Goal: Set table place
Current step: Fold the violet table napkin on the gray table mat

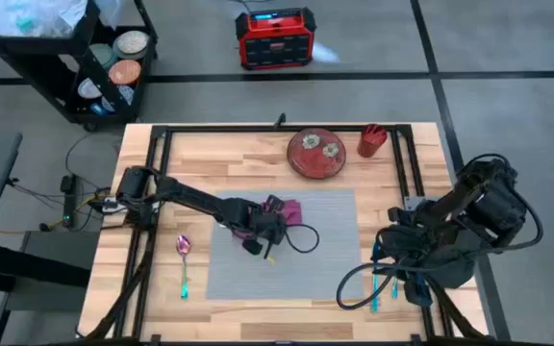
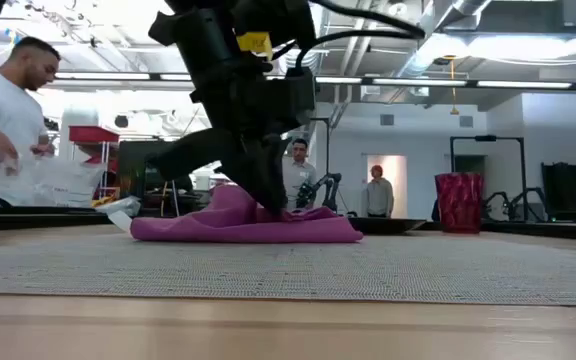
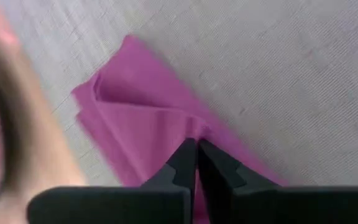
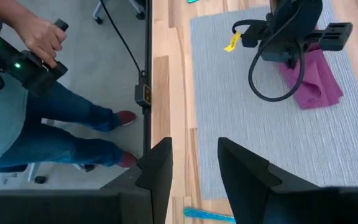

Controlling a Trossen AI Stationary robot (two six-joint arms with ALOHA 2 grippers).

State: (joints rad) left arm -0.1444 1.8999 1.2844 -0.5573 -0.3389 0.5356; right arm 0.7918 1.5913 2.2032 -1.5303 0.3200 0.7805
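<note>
Grey placemat [image 1: 315,259]: left end effector [image 3: 197,144] pinching magenta napkin [image 3: 148,118]; right end effector [image 4: 194,163] parted, idle.

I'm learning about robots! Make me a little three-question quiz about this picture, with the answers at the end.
1. True or false: the left gripper has its jaws closed on the pink napkin.
2. What does the napkin lie on? A) the bare wood of the table B) the grey placemat C) the red plate
3. Fill in: the spoon with the pink bowl lies on the wood beside the placemat, on the ____ arm's side.

Key:
1. True. The left wrist view shows the jaws pinched together on a fold of the cloth.
2. B
3. left. The right gripper waits open at the table's other end.
</note>
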